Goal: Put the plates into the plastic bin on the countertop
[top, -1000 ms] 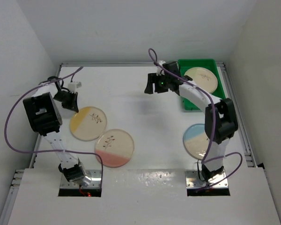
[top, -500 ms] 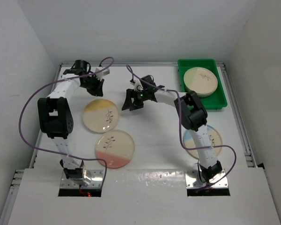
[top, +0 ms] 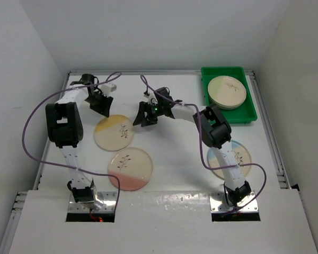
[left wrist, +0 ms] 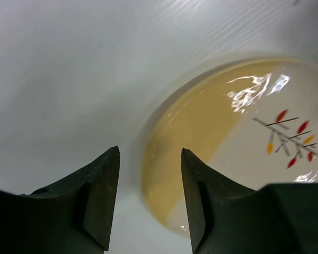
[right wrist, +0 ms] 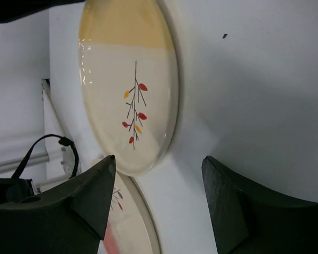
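Note:
A yellow-segment plate (top: 114,132) lies flat on the white countertop (top: 164,169), with a pink-segment plate (top: 130,168) just in front of it. My left gripper (top: 102,106) stands open over the yellow plate's far-left rim. In the left wrist view the left gripper (left wrist: 150,153) frames that rim of the yellow plate (left wrist: 244,132) without touching it. My right gripper (top: 143,117), open and empty, hovers beside the plate's far-right edge. The right wrist view shows the yellow plate (right wrist: 130,84) and the pink plate (right wrist: 127,222). The green plastic bin (top: 250,111) holds stacked plates (top: 227,91).
A blue-segment plate (top: 230,159) lies near the right arm's base, partly hidden by that arm. Purple cables loop above both arms. Metal rails (top: 269,137) edge the countertop, and grey walls close in on three sides.
My left gripper has opened at the yellow plate's far rim. My right gripper swung from beside the bin to the middle. The yellow plate sits further right than a second ago.

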You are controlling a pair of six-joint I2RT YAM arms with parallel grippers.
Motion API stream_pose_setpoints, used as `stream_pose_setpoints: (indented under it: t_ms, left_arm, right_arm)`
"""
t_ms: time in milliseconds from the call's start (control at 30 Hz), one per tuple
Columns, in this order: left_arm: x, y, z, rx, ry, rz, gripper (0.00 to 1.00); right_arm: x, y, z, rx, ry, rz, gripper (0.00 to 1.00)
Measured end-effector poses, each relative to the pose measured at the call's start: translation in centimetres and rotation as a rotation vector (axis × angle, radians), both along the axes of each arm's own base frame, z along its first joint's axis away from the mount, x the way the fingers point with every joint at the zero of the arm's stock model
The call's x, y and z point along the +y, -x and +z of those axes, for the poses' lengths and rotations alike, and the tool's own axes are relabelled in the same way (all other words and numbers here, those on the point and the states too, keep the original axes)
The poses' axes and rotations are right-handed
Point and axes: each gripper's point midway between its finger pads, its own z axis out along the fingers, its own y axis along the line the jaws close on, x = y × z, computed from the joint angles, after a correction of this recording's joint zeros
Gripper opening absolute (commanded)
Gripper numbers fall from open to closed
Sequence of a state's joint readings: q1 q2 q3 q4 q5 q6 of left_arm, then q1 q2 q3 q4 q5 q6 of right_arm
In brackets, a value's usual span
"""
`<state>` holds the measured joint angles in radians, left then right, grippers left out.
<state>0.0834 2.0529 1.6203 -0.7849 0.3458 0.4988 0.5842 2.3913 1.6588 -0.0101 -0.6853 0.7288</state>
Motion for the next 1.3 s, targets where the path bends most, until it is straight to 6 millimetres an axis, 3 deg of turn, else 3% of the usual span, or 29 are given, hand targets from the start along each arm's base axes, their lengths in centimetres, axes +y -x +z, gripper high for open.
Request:
stream_pose_setpoints:
  t_ms: [100, 167, 233, 267, 367, 633, 733, 867, 933, 967, 1033, 1067, 1100, 1267, 1300]
  left_arm:
    - [1.6, 1.6, -2.4, 0.095, -0.022, 0.028, 0.5]
    - [2.1, 3.1, -3.7, 0.157, -0.031, 0.036, 0.43]
    - [1.9, 3.9, -4.0, 0.192, -0.032, 0.035, 0.29]
    - [1.9, 3.9, -4.0, 0.193, -0.037, 0.037, 0.18]
    - [2.2, 3.7, -3.9, 0.183, -0.042, 0.044, 0.0]
    - [0.5, 2.9, -2.9, 0.153, 0.032, 0.015, 0.0]
    - [-1.1, 2.0, -0.8, 0.098, 0.069, -0.02, 0.0]
    - [-3.4, 1.3, 3.8, -0.009, 0.106, -0.077, 0.0]
    - [-4.4, 1.2, 5.4, -0.047, 0.124, -0.1, 0.0]
    - [-4.8, 1.2, 5.8, -0.056, 0.13, -0.109, 0.0]
    - [-5.0, 1.2, 5.9, -0.066, 0.13, -0.115, 0.0]
    - [-4.8, 1.0, 5.7, -0.073, 0.119, -0.113, 0.0]
    - [-4.6, 0.7, 5.3, -0.081, 0.111, -0.111, 0.0]
    - [-4.5, 1.1, 4.7, -0.061, 0.131, -0.087, 0.0]
    - [-4.5, 1.1, 4.7, -0.062, 0.131, -0.086, 0.04]
  right_arm:
    - [-0.5, -0.1, 0.6, -0.029, 0.021, -0.008, 0.65]
    - [-0.8, -0.3, 1.3, -0.05, 0.029, -0.016, 0.65]
    - [-0.9, -0.5, 1.9, -0.073, 0.029, -0.02, 0.65]
    - [-0.9, -0.6, 2.1, -0.08, 0.028, -0.02, 0.65]
    - [-1.0, -0.6, 2.1, -0.082, 0.035, -0.023, 0.65]
    - [-1.2, -0.4, 1.0, -0.053, 0.071, -0.001, 0.7]
    - [-1.1, -0.5, -0.4, -0.036, 0.083, 0.011, 0.7]
    - [-0.6, -0.6, -0.5, -0.013, 0.051, 0.028, 0.7]
    - [-0.1, -0.7, -0.5, -0.006, 0.026, 0.034, 0.6]
    - [0.1, -0.8, -0.6, 0.002, 0.012, 0.035, 0.4]
    - [0.5, -0.6, -0.9, 0.027, -0.025, 0.041, 0.21]
    - [0.6, -0.2, -1.0, 0.061, -0.054, 0.056, 0.04]
    - [0.6, 0.3, -0.7, 0.085, -0.09, 0.076, 0.0]
    - [0.3, 0.9, -1.7, 0.179, -0.129, 0.0, 0.0]
    - [0.3, 0.9, -1.8, 0.188, -0.139, -0.012, 0.0]
